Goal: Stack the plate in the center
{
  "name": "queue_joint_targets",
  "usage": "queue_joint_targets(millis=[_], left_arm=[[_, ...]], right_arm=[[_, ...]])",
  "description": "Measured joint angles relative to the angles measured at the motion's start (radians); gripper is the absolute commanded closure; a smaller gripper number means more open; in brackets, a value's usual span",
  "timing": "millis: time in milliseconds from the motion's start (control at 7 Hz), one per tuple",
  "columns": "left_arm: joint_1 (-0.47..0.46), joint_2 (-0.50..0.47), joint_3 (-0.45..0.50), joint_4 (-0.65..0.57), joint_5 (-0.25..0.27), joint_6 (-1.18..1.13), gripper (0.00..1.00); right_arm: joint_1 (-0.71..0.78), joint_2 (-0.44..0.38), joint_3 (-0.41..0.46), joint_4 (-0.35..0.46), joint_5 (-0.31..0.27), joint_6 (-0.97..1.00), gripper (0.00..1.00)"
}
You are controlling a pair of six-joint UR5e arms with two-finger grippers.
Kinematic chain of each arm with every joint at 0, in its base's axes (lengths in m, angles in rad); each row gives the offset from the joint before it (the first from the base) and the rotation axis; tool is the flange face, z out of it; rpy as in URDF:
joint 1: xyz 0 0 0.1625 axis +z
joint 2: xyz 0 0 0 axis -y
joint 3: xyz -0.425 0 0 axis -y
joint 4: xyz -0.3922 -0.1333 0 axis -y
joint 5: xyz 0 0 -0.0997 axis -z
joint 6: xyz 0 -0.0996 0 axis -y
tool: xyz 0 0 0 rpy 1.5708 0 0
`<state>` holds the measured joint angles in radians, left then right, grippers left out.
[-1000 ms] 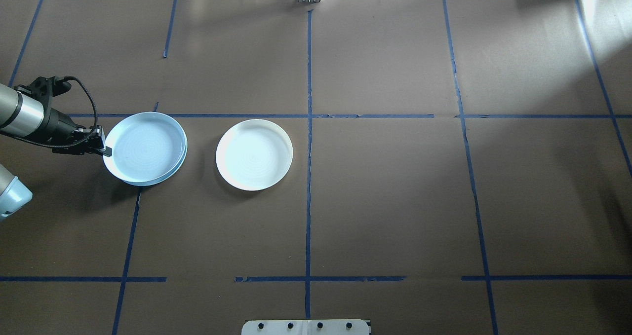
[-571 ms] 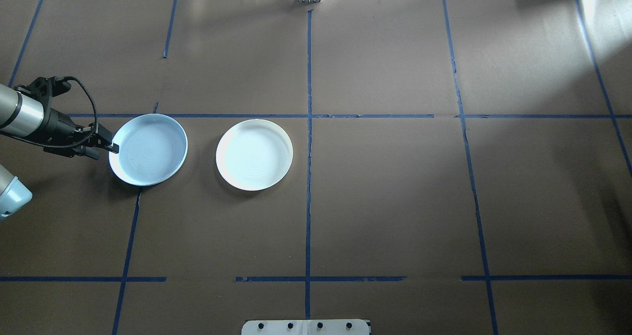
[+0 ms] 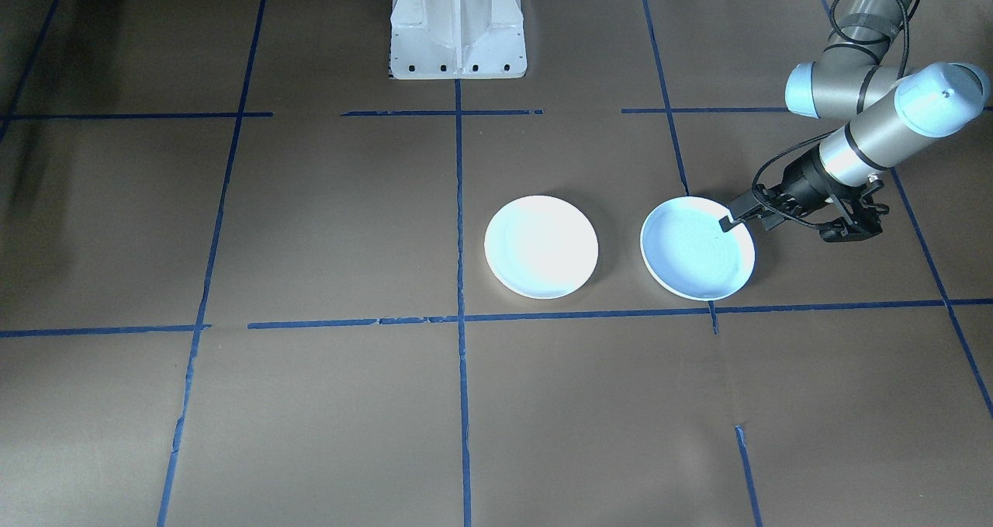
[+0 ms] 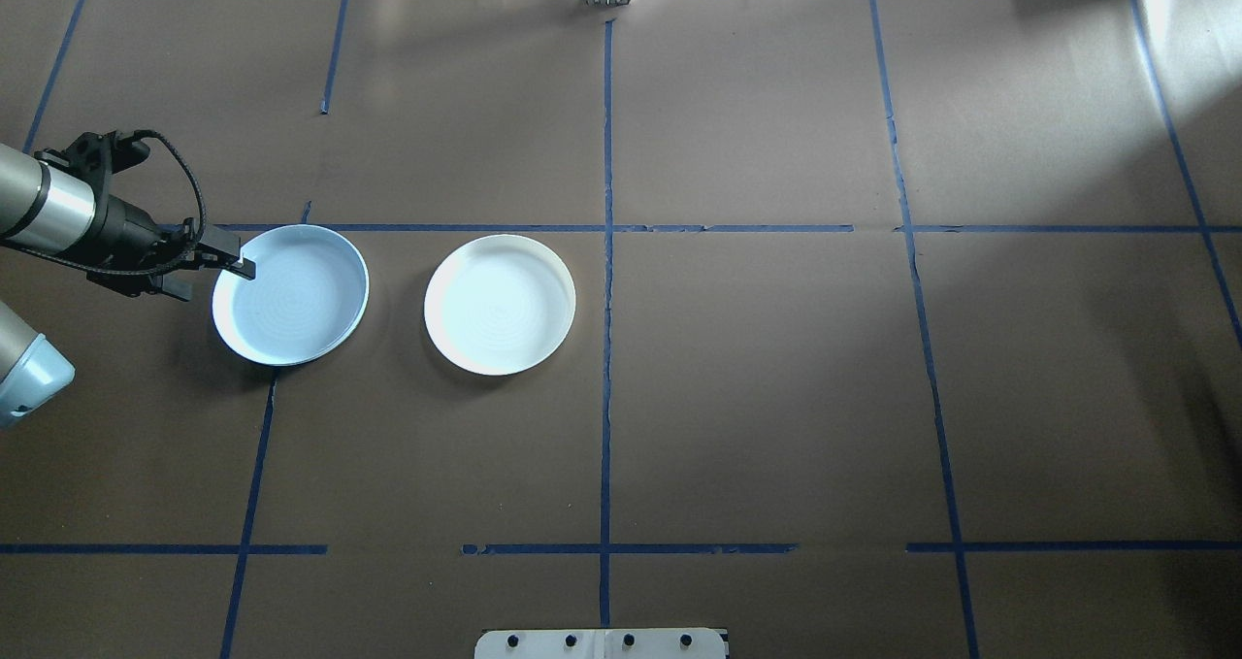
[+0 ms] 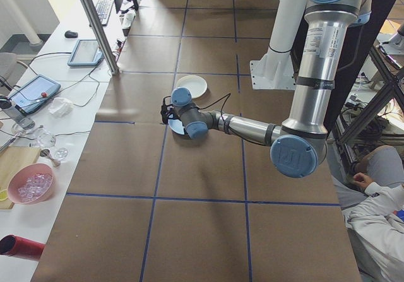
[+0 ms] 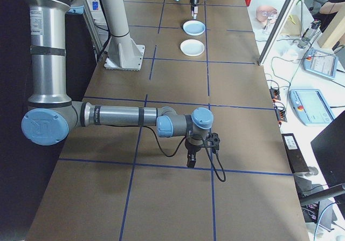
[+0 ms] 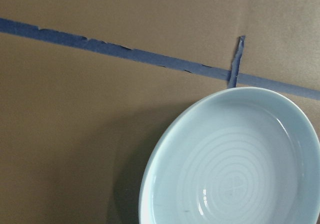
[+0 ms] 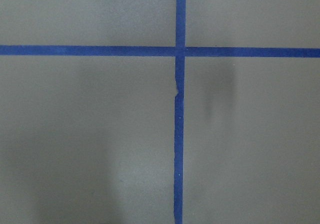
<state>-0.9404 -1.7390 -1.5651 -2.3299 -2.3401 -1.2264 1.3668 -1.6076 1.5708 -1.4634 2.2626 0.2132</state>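
Overall, brown paper table, blue tape grid, benches alongside.

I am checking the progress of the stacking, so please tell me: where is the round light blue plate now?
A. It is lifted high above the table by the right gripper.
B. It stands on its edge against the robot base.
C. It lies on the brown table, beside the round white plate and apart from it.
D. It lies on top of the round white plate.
C: the round light blue plate lies flat on the brown table, with a gap to the round white plate; the left gripper is at its rim.
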Motion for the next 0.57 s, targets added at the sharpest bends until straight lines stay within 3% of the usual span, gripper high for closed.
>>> queue_joint_targets(millis=[143, 571], left_arm=[[0.012, -0.059, -0.007, 0.056, 0.015, -0.031, 0.01], [0.162, -0.225, -0.053, 0.266, 0.165, -0.129, 0.1]], right_arm=[[0.0, 0.0, 0.0, 0.0, 0.0, 0.0, 0.0], [0.0, 0.0, 0.0, 0.0, 0.0, 0.0, 0.0]])
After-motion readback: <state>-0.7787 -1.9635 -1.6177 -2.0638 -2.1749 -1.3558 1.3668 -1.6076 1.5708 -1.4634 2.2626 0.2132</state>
